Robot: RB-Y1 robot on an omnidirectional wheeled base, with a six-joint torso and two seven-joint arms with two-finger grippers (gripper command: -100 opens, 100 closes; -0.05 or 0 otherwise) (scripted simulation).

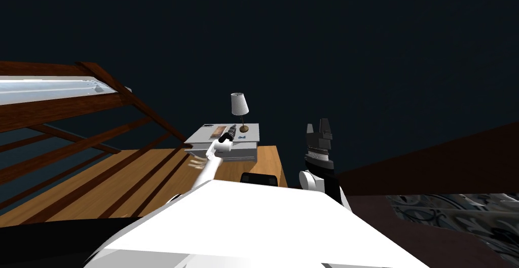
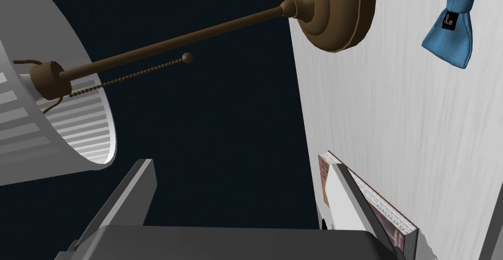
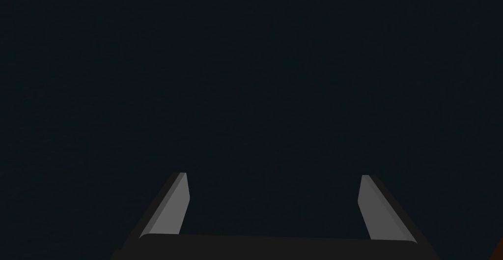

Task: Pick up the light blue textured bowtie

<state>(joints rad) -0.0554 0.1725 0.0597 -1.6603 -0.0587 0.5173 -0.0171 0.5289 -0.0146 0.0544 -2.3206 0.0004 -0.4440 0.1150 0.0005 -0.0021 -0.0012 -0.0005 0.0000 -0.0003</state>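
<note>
Light blue textured bowtie (image 2: 449,31) lies flat on pale grey nightstand top (image 2: 417,139), near brown round-based lamp with ribbed grey shade (image 2: 339,11). Left gripper (image 2: 240,198) spread, empty, aimed off bowtie, one finger close to brown-covered book (image 2: 378,208). Risk: swing toward bowtie clips lamp stem and topples it. Right gripper (image 3: 272,203) spread, empty.

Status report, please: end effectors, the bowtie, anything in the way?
Left end effector open above the nightstand, empty. Right end effector open, raised aside. Blue bowtie flat on top, ungripped; lamp base close beside it, book nearer the end effector.
</note>
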